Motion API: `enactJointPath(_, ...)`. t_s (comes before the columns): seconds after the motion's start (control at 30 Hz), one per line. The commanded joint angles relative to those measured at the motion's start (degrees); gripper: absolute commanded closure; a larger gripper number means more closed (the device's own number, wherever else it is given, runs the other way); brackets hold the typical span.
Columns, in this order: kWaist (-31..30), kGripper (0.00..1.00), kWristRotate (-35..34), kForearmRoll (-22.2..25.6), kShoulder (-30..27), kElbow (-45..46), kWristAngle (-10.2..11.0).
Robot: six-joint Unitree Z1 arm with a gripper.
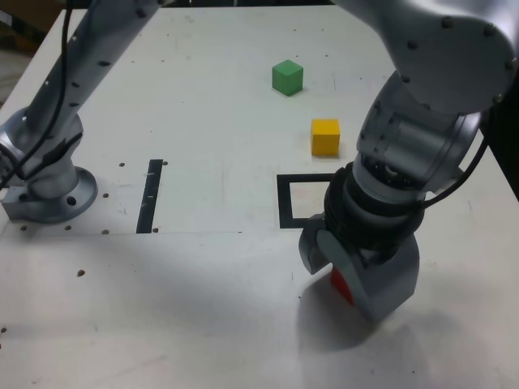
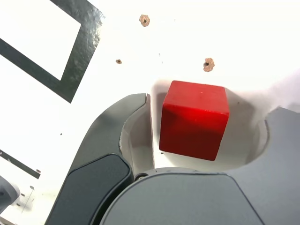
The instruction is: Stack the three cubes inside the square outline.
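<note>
The small red cube [image 2: 194,119] with smooth flat sides sits on the white table [image 1: 203,105], right between the two grey fingers [image 2: 117,140] of the gripper [image 1: 350,275]. The fingers are partly open. In the wrist view there is a thin gap between the cube and the curved finger beside it, and a wider gap on the other side, so they do not squeeze it. The big silver arm [image 1: 430,113] bends down over the cube, with the fingers pointing at the table. Just beside the cube lies the thick black square outline [image 1: 285,203] with a pale middle. Farther off are a yellow cube [image 1: 325,136] and a green cube [image 1: 287,77], standing apart.
</note>
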Motion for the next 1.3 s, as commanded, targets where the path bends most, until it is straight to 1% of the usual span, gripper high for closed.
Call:
enactJointPath(0.0,0.23,0.40,-0.15,-0.31,0.33,0.03,0.14)
enactJointPath(0.07,0.28,0.46,-0.23,-0.58,0.38,0.06,0.14)
enactJointPath(0.23,0.36,0.56,-0.32,-1.07,0.51,0.18,-0.02)
enactJointPath(0.33,0.58,0.64,-0.56,-1.42,0.69,0.25,-0.33)
enactJointPath(0.53,0.77,0.71,-1.26,-2.05,0.69,0.47,-0.57)
enactJointPath(0.7,1.17,0.81,-1.75,-2.22,0.11,0.80,-0.76)
enactJointPath(0.8,1.62,0.85,-2.22,-1.39,-0.99,0.80,-0.86)
enactJointPath(0.87,1.94,0.86,-3.06,-0.25,-2.24,0.81,-0.39)
enactJointPath(1.0,3.17,0.86,-7.06,2.54,-5.76,0.92,0.74)
enactJointPath(1.03,3.46,0.86,-8.02,2.94,-6.32,0.95,0.79)
enactJointPath(1.17,6.08,0.86,-15.73,4.85,-9.43,2.06,0.49)
enactJointPath(1.27,8.55,0.86,-21.65,4.98,-11.19,4.76,0.19)
